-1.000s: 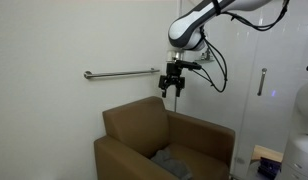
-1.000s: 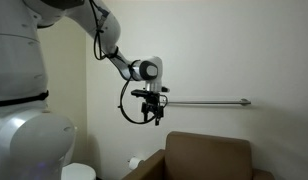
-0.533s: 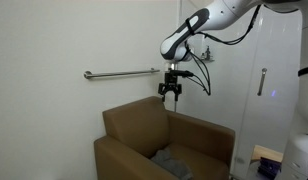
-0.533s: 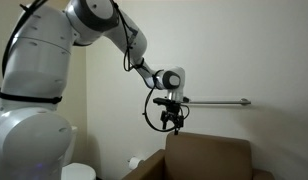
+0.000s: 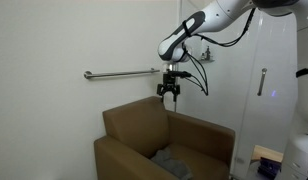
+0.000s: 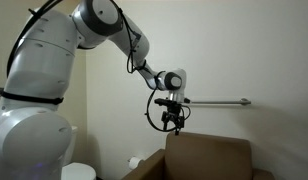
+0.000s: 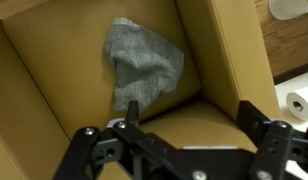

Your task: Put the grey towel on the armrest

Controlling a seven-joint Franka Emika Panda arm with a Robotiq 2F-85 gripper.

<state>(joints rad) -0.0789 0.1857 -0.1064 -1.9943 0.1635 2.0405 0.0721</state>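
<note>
The grey towel (image 7: 142, 62) lies crumpled on the seat of the brown armchair (image 7: 54, 80); a corner of it shows low in an exterior view (image 5: 172, 161). My gripper (image 7: 190, 112) hangs open and empty just above the chair's backrest, in both exterior views (image 5: 171, 93) (image 6: 173, 122). The armrest (image 5: 129, 158) runs along the chair's near side. In the wrist view the towel is ahead of the jaws, well below them.
A metal grab bar (image 5: 122, 73) is fixed to the white wall behind the chair, also seen in an exterior view (image 6: 216, 102). A glass door (image 5: 262, 90) stands beside the chair. A white toilet (image 6: 78, 172) sits on the floor.
The arm has swung from a higher, outstretched pose to a spot slightly lower above the backrest; over the last half second it has barely moved. The gripper stays open.
</note>
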